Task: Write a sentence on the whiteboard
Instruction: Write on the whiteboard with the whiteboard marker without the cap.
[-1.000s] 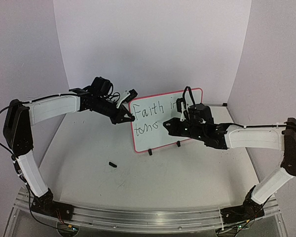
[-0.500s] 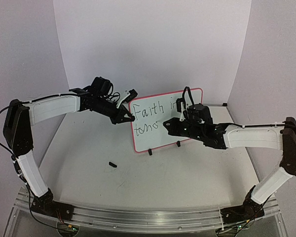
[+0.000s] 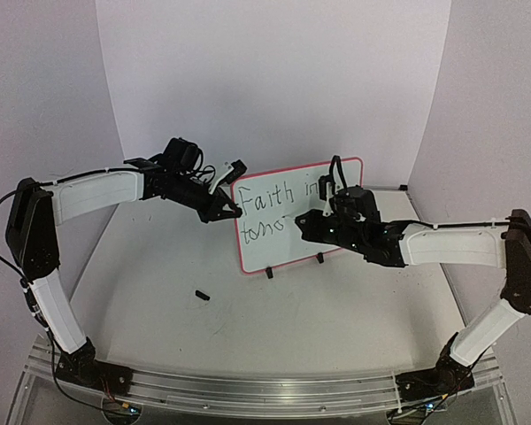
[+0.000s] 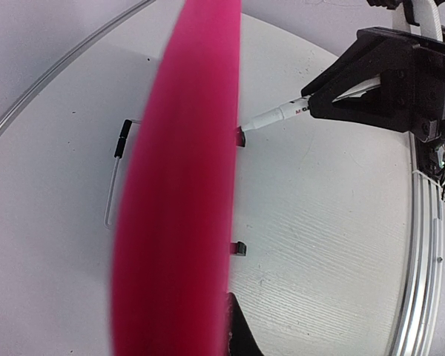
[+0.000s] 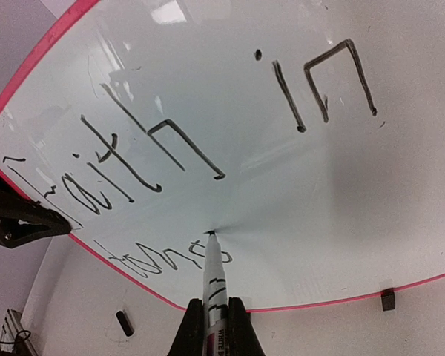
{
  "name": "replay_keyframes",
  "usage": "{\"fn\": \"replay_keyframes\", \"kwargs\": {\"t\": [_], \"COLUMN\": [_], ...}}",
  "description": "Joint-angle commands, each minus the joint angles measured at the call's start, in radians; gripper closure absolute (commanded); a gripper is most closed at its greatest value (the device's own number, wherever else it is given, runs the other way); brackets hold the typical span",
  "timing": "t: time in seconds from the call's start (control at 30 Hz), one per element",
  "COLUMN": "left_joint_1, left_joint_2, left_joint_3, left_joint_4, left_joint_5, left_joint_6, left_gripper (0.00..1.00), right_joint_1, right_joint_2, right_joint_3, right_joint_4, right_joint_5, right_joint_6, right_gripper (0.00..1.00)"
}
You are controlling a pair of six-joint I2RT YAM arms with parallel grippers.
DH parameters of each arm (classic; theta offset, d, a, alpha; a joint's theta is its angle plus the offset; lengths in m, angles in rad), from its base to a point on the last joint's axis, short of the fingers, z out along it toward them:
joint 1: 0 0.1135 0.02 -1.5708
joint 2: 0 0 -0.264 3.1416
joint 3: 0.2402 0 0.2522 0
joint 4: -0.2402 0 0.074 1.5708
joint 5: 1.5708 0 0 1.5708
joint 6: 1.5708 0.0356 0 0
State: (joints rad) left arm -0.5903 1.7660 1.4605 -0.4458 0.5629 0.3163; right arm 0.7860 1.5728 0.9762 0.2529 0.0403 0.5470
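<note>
The whiteboard (image 3: 288, 248), white with a thin pink frame, stands upright at mid-table on small black feet. The sentence (image 3: 274, 193) reads "Faith in", with "tomo" beneath it (image 5: 170, 256). My right gripper (image 3: 304, 221) is shut on a white marker (image 5: 213, 285) whose tip touches the board face (image 5: 341, 185) just above and right of "tomo". My left gripper (image 3: 231, 211) is shut on the board's left edge. In the left wrist view the pink frame (image 4: 178, 200) fills the middle as a blur, one black finger (image 4: 241, 337) shows beside it, and the marker (image 4: 276, 117) points at the board.
A small black marker cap (image 3: 202, 295) lies on the table in front of the board's left side, also visible as the cap (image 5: 124, 322) below the frame. The board's black feet (image 3: 268, 273) rest on the table. White walls close in behind and at both sides.
My right gripper has edged slightly right and up along the board with the marker. The left arm and the board have not moved.
</note>
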Motion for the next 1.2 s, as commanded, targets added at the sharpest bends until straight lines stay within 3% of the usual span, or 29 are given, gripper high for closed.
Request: {"fn": "replay_keyframes", "kwargs": {"t": [0.0,0.57,1.17], "left_joint_1": [-0.008,-0.008,-0.008], "left_joint_2": [0.015,0.01,0.009], "left_joint_3": [-0.003,-0.004,-0.005], "left_joint_4": [-0.088,-0.091,-0.09], "left_joint_5": [-0.094,-0.096,-0.097], "left_joint_6": [0.056,0.056,0.057], "left_gripper": [1.0,1.0,1.0], "right_joint_1": [-0.005,-0.005,-0.005], "right_joint_2": [-0.026,0.024,-0.028], "right_joint_3": [-0.006,-0.012,0.03], "right_joint_4": [0.001,-0.02,0.006], "right_joint_5": [0.06,0.05,0.062], "right_joint_6": [0.019,0.037,0.025], "right_gripper": [1.0,1.0,1.0]}}
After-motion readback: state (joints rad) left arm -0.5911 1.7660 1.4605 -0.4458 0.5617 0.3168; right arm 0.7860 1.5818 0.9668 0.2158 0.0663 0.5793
